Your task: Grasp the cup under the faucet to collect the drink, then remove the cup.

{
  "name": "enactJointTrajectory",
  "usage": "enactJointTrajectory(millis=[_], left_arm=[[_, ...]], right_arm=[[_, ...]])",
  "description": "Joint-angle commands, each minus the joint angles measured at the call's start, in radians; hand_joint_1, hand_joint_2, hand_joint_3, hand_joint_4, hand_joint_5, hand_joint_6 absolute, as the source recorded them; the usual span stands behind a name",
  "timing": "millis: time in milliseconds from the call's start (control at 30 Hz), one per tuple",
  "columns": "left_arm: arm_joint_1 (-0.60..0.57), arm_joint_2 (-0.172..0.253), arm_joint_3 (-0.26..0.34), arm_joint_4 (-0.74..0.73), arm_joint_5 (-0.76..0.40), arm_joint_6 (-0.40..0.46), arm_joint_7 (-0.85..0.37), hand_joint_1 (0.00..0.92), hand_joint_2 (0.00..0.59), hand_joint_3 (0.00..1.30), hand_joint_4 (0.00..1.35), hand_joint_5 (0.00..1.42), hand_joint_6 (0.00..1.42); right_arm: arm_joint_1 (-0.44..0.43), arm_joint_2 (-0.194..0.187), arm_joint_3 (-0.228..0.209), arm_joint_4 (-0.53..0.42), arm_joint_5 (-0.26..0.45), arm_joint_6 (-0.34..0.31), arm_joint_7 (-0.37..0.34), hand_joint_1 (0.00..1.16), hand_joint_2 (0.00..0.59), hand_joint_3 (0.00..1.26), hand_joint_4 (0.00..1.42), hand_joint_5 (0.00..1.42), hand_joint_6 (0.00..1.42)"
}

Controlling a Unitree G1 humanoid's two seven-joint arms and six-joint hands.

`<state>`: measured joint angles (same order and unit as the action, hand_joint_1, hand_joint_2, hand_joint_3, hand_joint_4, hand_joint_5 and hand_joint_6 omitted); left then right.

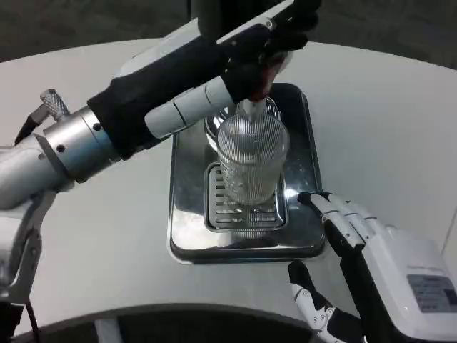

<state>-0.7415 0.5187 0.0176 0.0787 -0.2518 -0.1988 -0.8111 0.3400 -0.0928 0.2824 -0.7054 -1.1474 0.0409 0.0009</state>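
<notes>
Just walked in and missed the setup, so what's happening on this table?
A ribbed clear cup stands on the slotted grate of a metal drip tray, under the faucet. The left hand reaches over the top, at the faucet. The right hand hovers open beside the tray's right edge, not touching the cup. Whether drink is flowing is unclear.

A ribbed clear cup (252,158) stands upright on the slotted grate (243,211) of a shiny metal tray (187,221), under the faucet (251,107). The left hand (268,53) reaches over the faucet top. The right hand (371,264) hovers near the tray's right edge above the white surface (385,121), fingers (335,211) spread and apart from the cup.
</notes>
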Motion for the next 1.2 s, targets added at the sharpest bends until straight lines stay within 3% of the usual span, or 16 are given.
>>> enactJointTrajectory(millis=[33, 300, 500, 667, 800, 1200], left_arm=[[0.038, 0.056, -0.026, -0.033, 0.088, -0.101, -0.033, 0.0, 0.075, 0.0, 0.0, 0.04, 0.02], [0.052, 0.102, -0.043, -0.06, 0.208, -0.244, 0.0, 0.0, 0.077, 0.0, 0.0, 0.03, 0.01], [0.055, 0.118, -0.052, -0.079, 0.256, -0.284, 0.027, 0.0, 0.081, 0.0, 0.0, 0.02, 0.01], [0.062, 0.118, -0.049, -0.087, 0.26, -0.307, 0.049, 0.0, 0.082, 0.0, 0.0, 0.03, 0.01], [0.066, 0.119, -0.046, -0.093, 0.259, -0.321, 0.061, 0.0, 0.083, 0.0, 0.0, 0.03, 0.01], [0.081, 0.118, -0.045, -0.111, 0.251, -0.311, 0.076, 0.0, 0.093, 0.0, 0.0, 0.07, 0.03]], right_arm=[[0.007, 0.009, 0.002, 0.012, -0.002, 0.011, 0.001, 0.53, 0.492, 0.17, 0.13, 0.15, 0.23], [0.006, 0.014, -0.001, 0.02, 0.005, 0.016, -0.004, 0.52, 0.486, 0.17, 0.13, 0.15, 0.23], [0.016, 0.021, -0.001, 0.022, 0.016, 0.018, -0.01, 0.51, 0.471, 0.17, 0.13, 0.15, 0.23], [0.021, 0.04, -0.005, 0.026, 0.048, 0.034, -0.003, 0.5, 0.42, 0.15, 0.12, 0.14, 0.23], [0.014, 0.082, -0.031, 0.043, 0.155, 0.069, 0.004, 0.5, 0.367, 0.11, 0.09, 0.12, 0.22], [-0.115, 0.103, -0.077, 0.136, 0.353, 0.132, 0.016, 0.57, 0.264, 0.0, 0.0, 0.0, 0.17]])
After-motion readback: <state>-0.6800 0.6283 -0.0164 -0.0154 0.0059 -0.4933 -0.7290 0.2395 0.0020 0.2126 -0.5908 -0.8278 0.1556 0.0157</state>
